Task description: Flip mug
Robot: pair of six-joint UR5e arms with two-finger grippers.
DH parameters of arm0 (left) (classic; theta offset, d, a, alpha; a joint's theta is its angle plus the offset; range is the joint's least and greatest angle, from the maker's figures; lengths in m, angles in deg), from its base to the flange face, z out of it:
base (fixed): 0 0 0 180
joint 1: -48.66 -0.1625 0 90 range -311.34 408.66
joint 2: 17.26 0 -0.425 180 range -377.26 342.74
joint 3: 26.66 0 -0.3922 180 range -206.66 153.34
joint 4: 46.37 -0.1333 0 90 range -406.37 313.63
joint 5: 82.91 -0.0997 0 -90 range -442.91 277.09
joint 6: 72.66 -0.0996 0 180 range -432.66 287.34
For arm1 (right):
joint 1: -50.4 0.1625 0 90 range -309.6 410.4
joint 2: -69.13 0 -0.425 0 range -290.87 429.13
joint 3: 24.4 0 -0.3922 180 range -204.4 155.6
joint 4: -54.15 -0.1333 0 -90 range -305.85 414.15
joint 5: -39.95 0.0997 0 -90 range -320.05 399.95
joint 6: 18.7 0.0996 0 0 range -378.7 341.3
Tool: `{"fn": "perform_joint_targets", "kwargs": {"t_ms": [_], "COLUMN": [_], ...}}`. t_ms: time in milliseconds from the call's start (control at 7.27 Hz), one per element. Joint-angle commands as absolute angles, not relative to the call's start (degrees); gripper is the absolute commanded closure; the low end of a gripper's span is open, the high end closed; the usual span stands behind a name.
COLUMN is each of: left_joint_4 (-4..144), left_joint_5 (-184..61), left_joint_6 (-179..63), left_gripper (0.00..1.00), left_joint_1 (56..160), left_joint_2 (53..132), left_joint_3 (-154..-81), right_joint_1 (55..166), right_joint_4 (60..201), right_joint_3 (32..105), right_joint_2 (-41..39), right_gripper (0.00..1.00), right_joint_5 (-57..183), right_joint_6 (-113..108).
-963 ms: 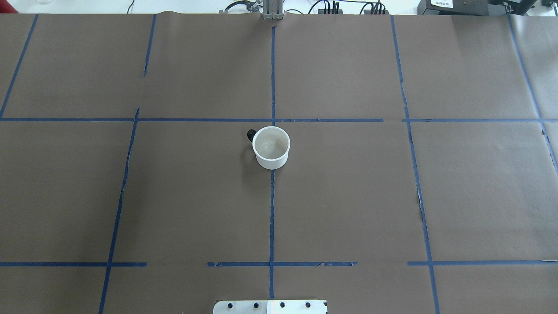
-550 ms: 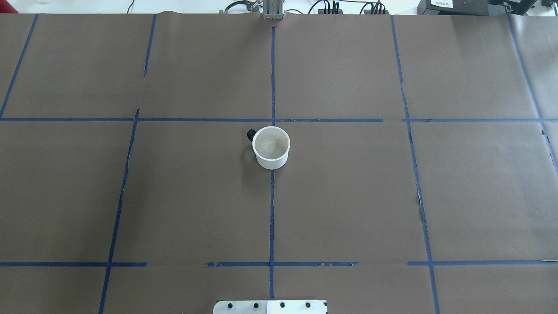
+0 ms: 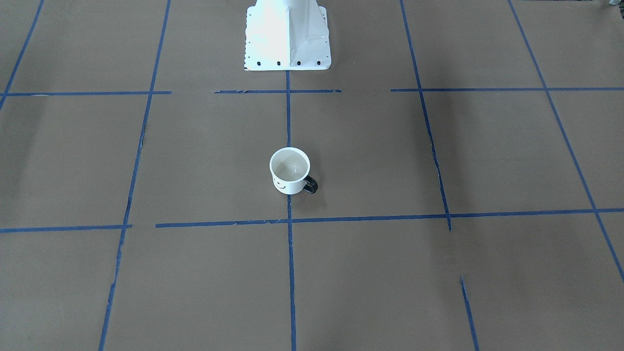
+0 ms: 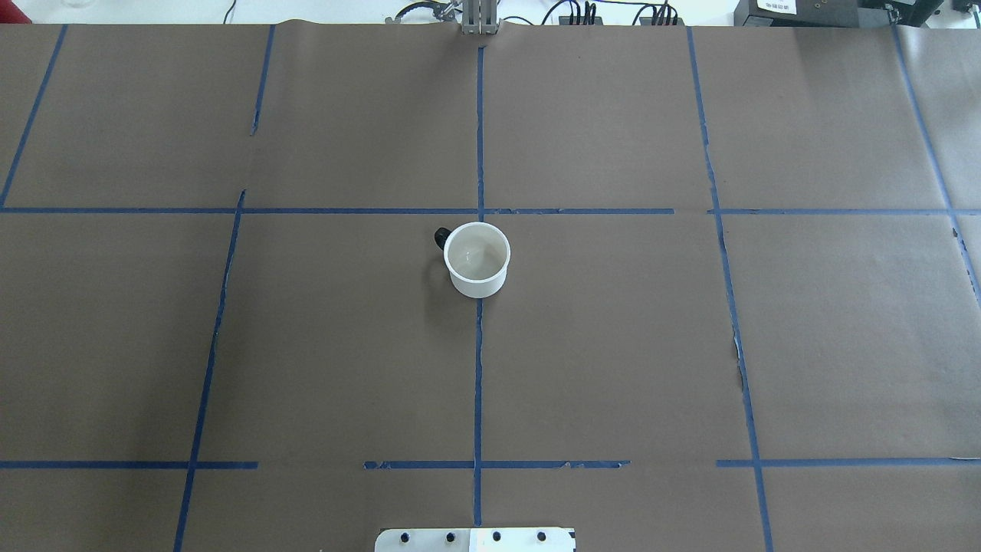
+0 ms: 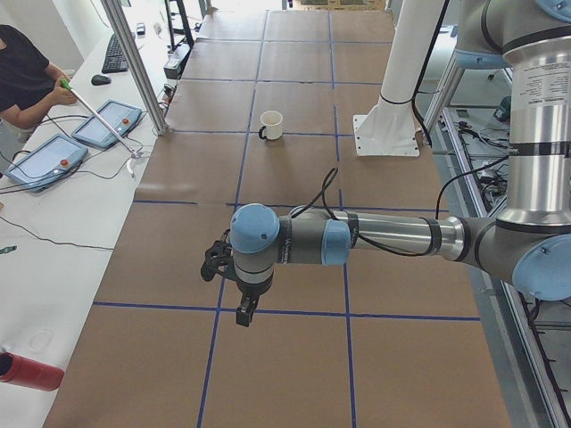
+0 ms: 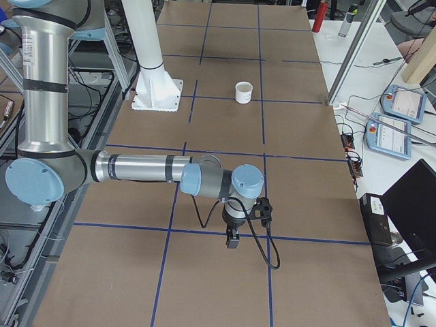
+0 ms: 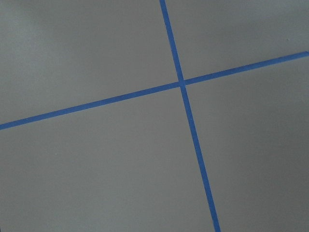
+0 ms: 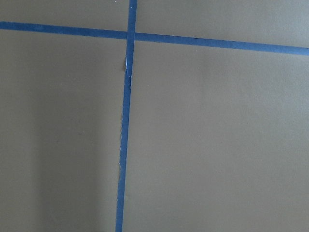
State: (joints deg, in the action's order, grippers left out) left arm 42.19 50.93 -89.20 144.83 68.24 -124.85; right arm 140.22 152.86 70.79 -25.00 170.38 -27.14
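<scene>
The mug (image 4: 477,261) stands upright with its mouth up near the middle of the brown-papered table, and its cream inside shows. Its dark handle (image 4: 441,238) points to the far left in the overhead view. The front-facing view shows the mug (image 3: 290,171) with part of the black smiley on its side. It also shows in the side views (image 5: 271,124) (image 6: 243,91). My left gripper (image 5: 244,314) and my right gripper (image 6: 232,240) hang over the table's two ends, far from the mug. I cannot tell whether either is open or shut. Both wrist views show only paper and blue tape.
The white robot pedestal (image 3: 287,34) stands at the table's near-robot edge. Blue tape lines divide the paper into squares. An operator (image 5: 25,71), teach pendants (image 5: 46,162) and a red can (image 5: 31,372) are on a side bench. A metal post (image 5: 138,71) stands at the table's far edge.
</scene>
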Motion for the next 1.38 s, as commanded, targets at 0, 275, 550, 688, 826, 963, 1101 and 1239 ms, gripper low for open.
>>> {"fn": "perform_joint_targets", "kwargs": {"t_ms": [0,275,550,688,826,963,1101,1239], "left_joint_4": [43.3,44.8,44.8,44.8,44.8,44.7,44.7,44.7], "left_joint_5": [51.0,51.1,51.1,51.1,51.1,51.0,51.0,51.2], "left_joint_6": [-80.6,-79.5,-79.5,-79.7,-80.0,-80.0,-79.7,-79.7], "left_gripper": [0.00,0.00,0.00,0.00,0.00,0.00,0.00,0.00], "left_joint_1": [143.1,140.9,140.9,140.9,140.9,140.9,140.9,140.9], "left_joint_2": [68.7,68.6,68.3,68.3,68.3,68.0,68.0,67.8], "left_joint_3": [-124.9,-124.8,-125.0,-125.0,-125.2,-125.9,-126.1,-125.9], "right_joint_1": [140.2,140.2,140.2,140.2,140.2,140.2,140.2,140.2], "right_joint_4": [152.9,152.9,152.9,152.9,152.9,152.9,152.9,152.9], "right_joint_3": [70.8,70.8,70.8,70.8,70.8,70.8,70.8,70.8], "right_joint_2": [-25.0,-25.0,-25.0,-25.0,-25.0,-25.0,-25.0,-25.0], "right_gripper": [0.00,0.00,0.00,0.00,0.00,0.00,0.00,0.00], "right_joint_5": [170.4,170.4,170.4,170.4,170.4,170.4,170.4,170.4], "right_joint_6": [-27.1,-27.1,-27.1,-27.1,-27.1,-27.1,-27.1,-27.1]}}
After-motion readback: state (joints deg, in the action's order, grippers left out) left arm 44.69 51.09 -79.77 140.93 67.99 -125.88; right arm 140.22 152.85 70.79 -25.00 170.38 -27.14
